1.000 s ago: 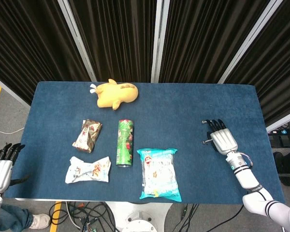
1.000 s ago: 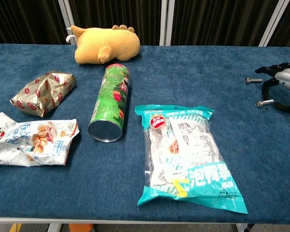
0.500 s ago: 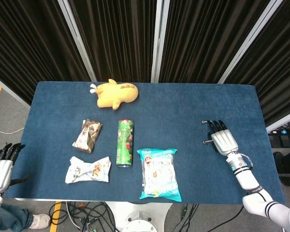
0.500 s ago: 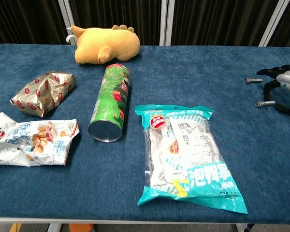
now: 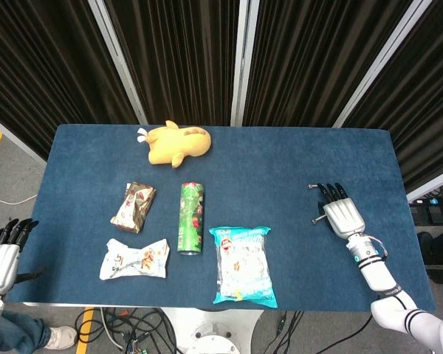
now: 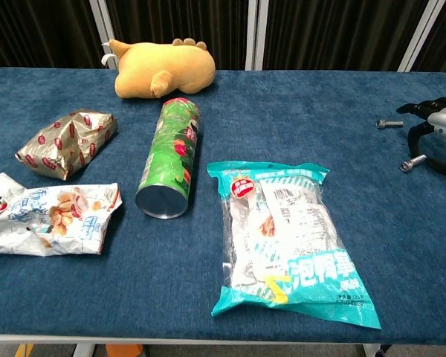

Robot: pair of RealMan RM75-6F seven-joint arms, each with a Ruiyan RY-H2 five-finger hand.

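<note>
My right hand (image 5: 341,212) rests palm down on the right part of the blue table (image 5: 280,158), fingers spread and empty; the chest view shows it at the right edge (image 6: 438,126). My left hand (image 5: 1,258) hangs off the table's front left corner, fingers apart, holding nothing. Between them lie a green snack can (image 5: 191,216) on its side, a teal snack bag (image 5: 242,265), a white snack bag (image 5: 136,259), a crumpled red-and-gold packet (image 5: 134,206) and a yellow plush toy (image 5: 176,141). The teal bag is the snack nearest my right hand.
Black curtains with white posts (image 5: 240,59) close off the back. Cables (image 5: 118,328) lie on the floor under the table's front edge. The can (image 6: 171,156), teal bag (image 6: 290,242) and plush (image 6: 163,68) fill the chest view's middle.
My right hand has drifted slightly toward the table's front right, its thumb dropping a little. A bolt by the thumb has shifted; the left hand and the other objects have not moved.
</note>
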